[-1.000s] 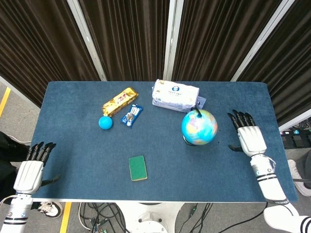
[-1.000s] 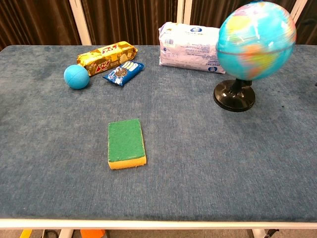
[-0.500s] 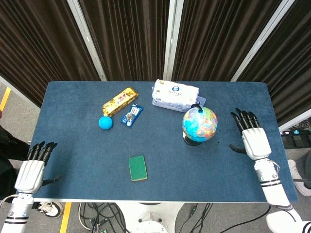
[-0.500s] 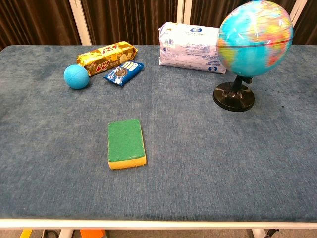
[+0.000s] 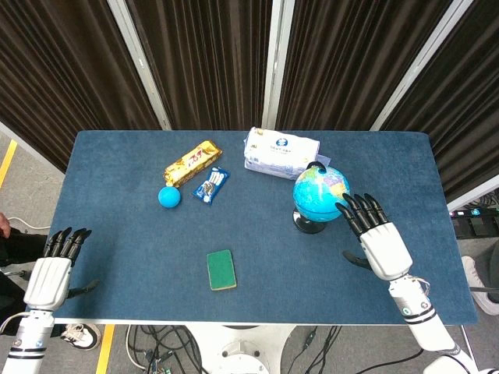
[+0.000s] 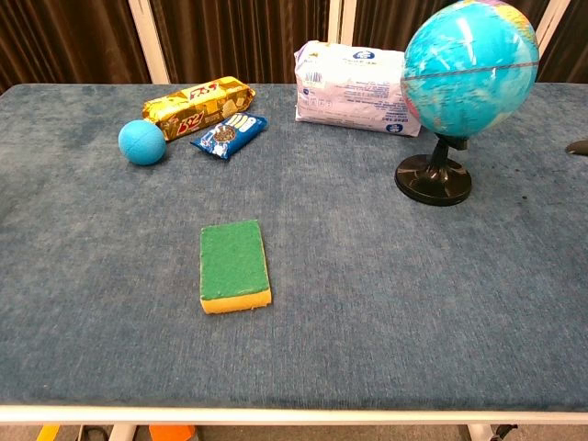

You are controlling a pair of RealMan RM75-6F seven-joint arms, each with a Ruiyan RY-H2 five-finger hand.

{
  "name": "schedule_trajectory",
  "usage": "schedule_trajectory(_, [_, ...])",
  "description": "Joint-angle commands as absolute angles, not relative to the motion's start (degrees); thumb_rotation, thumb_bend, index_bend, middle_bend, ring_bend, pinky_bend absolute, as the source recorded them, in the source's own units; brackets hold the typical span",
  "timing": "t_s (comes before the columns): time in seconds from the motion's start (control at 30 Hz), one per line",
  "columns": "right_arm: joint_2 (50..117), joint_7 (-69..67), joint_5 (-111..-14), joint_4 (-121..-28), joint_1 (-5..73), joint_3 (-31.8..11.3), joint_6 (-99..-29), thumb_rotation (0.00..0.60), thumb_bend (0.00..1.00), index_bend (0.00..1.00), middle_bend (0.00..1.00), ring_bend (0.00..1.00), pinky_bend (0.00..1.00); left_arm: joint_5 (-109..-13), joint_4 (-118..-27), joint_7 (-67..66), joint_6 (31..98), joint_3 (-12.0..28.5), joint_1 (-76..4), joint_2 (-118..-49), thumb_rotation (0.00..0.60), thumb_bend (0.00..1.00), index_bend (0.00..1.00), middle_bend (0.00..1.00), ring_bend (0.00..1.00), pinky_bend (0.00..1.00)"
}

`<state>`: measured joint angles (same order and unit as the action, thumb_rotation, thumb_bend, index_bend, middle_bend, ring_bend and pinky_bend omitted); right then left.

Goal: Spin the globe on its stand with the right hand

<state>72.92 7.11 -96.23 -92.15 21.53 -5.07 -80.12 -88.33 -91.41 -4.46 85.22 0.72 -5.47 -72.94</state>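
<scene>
Right hand poised beside the globe, spin judged already given

The globe (image 5: 320, 193) is seen upright on its stand near the bench's right edge; the right hand (image 5: 376, 238), fingers spread and holding nothing, is placed just beside it, contact unclear. The left hand (image 5: 51, 273) is kept open off the bench's left edge.

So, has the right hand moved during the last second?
Yes. In the head view the right hand has come left and nearer to the globe; its fingertips now reach the globe's right side, where a gap showed before.
</scene>
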Motion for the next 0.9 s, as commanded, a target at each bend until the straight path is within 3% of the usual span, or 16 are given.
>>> schedule_trajectory(0.03, [73.4,8.12,-96.1,-92.54,22.53,-5.05,-78.44,0.6,0.0,0.0,0.0,0.0,0.0,-88.29,-91.38,-4.42,85.19,0.72,-5.47,-72.98,0.6,0.05,0.1,0.1,0.01,0.08])
schedule_trajectory(0.9, [72.97,7.69,-86.38,-89.47,23.41,-6.31,-72.01,0.6,0.0,0.0,0.0,0.0,0.0,-87.92,-91.12,-4.18,84.69,0.63,-5.59,-73.14,0.6,0.05,0.1,0.1,0.01,0.08])
